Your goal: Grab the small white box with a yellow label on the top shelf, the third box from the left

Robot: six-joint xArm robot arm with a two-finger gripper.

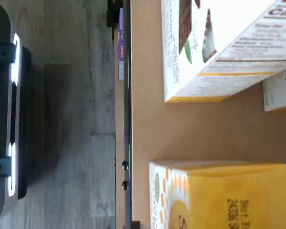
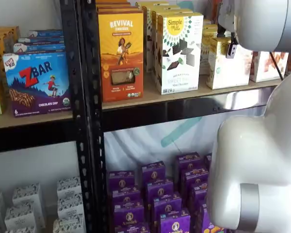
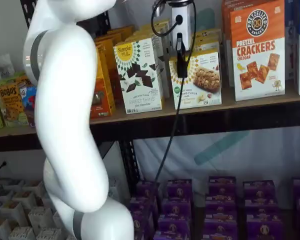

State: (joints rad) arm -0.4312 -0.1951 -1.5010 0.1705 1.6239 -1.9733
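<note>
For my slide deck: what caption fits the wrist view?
Looking down on the top shelf: tall white box and yellow box, floor beyond.

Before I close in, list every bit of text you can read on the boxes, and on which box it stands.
"REVIVAL": orange box.
"Simple Mills", "SWEET THINS": tall white box.
"ZBAR", "CHOCOLATE CHIP": blue box.
"PRETZELIZED", "PRETZEL CRACKERS CHEDDAR": cracker box.
"BOBO'S": bag.
Small white box: print blurred.

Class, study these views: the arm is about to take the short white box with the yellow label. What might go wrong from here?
1. The tool hangs in front of the small white box, and the taller white box with dark chocolate squares stands close beside it, so a finger may knock that neighbour.
2. The cable dangles across the top shelf edge and may snag.
</note>
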